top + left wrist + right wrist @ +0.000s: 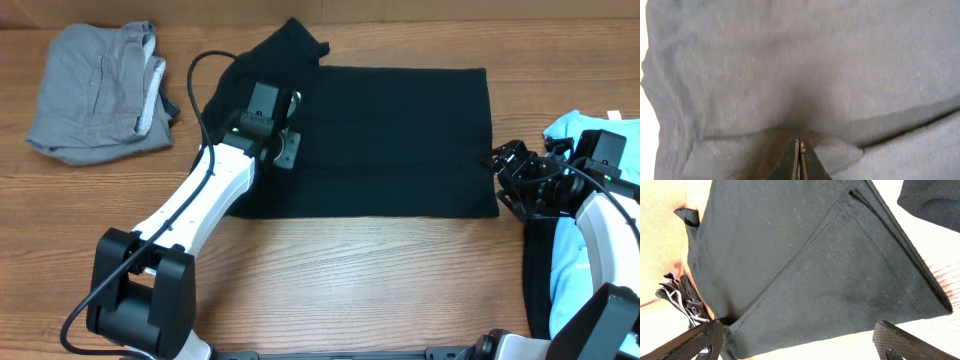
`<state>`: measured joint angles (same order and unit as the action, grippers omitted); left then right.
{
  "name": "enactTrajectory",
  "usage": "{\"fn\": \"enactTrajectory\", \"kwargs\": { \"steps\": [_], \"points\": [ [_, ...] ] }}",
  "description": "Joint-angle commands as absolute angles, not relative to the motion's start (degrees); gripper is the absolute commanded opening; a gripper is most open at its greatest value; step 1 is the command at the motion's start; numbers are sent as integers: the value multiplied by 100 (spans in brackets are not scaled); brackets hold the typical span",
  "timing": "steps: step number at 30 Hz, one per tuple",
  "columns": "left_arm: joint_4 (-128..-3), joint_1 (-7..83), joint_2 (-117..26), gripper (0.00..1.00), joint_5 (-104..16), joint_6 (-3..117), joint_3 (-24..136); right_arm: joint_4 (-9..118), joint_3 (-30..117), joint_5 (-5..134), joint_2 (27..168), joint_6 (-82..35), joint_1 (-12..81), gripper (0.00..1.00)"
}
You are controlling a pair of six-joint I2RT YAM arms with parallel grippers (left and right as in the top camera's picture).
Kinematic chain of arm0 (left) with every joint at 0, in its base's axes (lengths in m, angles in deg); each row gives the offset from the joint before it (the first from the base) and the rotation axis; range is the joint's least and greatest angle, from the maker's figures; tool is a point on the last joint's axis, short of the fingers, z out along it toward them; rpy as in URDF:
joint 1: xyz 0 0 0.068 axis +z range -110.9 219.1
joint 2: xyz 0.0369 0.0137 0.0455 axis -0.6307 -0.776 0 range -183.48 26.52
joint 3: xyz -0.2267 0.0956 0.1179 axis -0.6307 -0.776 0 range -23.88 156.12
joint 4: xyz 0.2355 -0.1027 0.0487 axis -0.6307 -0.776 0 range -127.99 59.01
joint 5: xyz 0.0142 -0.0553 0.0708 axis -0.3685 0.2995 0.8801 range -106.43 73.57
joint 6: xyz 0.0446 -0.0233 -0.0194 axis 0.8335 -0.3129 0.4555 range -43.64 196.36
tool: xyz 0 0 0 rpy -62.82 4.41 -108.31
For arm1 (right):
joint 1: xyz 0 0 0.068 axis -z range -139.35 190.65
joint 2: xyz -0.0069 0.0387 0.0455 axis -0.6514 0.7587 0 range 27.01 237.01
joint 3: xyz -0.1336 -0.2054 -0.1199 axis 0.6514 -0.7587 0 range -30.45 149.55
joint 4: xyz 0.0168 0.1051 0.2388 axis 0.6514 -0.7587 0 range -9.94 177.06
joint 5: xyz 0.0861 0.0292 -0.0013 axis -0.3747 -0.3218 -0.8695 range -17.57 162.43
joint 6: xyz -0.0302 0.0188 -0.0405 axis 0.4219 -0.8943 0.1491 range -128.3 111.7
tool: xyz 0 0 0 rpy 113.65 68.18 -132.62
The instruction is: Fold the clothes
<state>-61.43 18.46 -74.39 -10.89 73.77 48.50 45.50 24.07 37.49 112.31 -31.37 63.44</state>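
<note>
The clothes' main piece, a black T-shirt, lies flat as a wide rectangle in the middle of the table, with one sleeve sticking out at its back left. My left gripper points down onto the shirt's left part. In the left wrist view its fingertips are pressed together, with nothing between them. My right gripper stands open at the shirt's right edge. In the right wrist view its fingers are wide apart, and the shirt's hem lies just ahead of them.
A crumpled grey garment lies at the back left. At the far right, under my right arm, a light blue garment rests beside another black one. Bare wooden table runs along the front.
</note>
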Motion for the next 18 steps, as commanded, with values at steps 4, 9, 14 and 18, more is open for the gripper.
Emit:
{"fn": "enactTrajectory", "kwargs": {
  "steps": [4,9,14,18],
  "points": [
    [-6020,1806,-7633,8,-1211,7423,4971,4578,2530,3784,11165,-3073,6315,99],
    [-5852,1800,-7758,5,-1646,7246,4968,4578,2530,3784,11165,-3073,6315,99],
    [-5874,1791,-7784,9,-1690,7034,4971,4547,2530,3782,11165,-3075,6315,99],
    [-6619,1791,-7784,34,-1688,7189,4990,4410,2528,3797,11168,-3069,6315,100]
  ]
}}
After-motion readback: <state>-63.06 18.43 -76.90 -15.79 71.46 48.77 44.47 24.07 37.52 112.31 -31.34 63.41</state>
